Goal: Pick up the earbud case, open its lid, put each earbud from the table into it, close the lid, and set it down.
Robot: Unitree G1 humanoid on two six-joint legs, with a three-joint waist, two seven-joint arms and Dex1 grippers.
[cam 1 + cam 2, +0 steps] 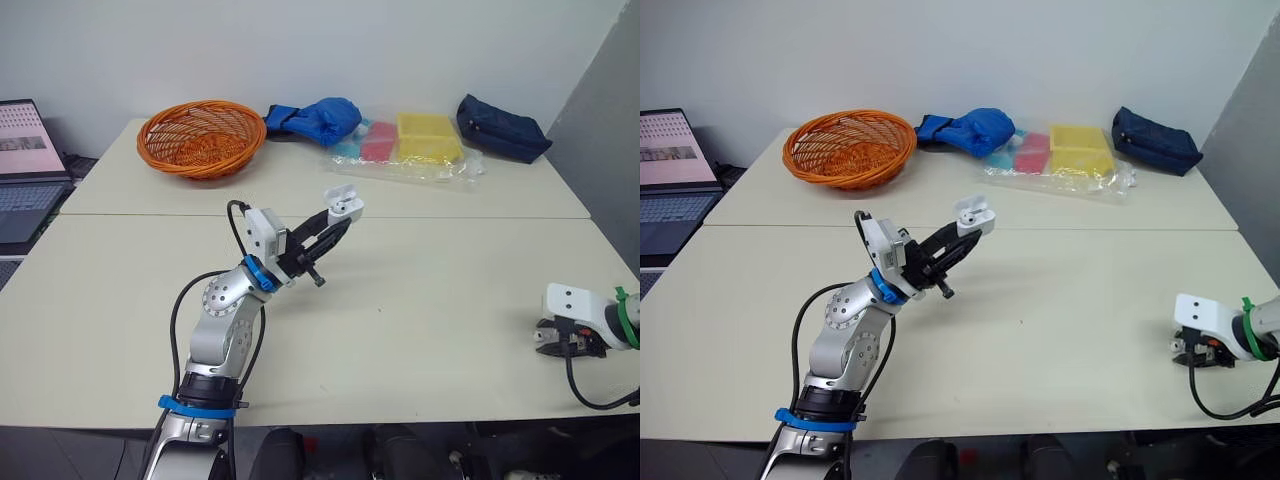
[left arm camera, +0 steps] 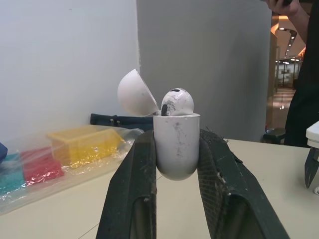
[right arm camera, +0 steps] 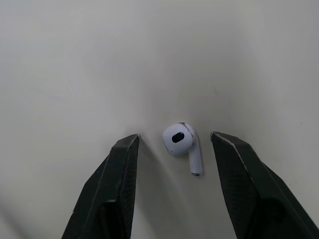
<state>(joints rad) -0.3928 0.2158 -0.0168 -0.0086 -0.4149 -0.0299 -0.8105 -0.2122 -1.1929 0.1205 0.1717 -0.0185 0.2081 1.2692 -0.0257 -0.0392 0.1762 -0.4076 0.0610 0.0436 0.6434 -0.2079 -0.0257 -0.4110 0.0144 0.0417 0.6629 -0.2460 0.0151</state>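
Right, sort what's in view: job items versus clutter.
Job: earbud case, lid open, held in left gripper; first earbud seated in it; second earbud on the table, at the open right gripper.
Lying about: orange basket, laptop, blue bundle, navy pouch, bagged coloured boxes.

Bare cream tabletop [image 1: 430,300] lies open between left gripper [image 1: 338,215] and right gripper [image 3: 174,139]. Rear edge obstructed: orange woven basket [image 1: 200,138], blue cloth bundle [image 1: 318,118], plastic-wrapped coloured boxes [image 1: 415,140], navy pouch [image 1: 500,127].
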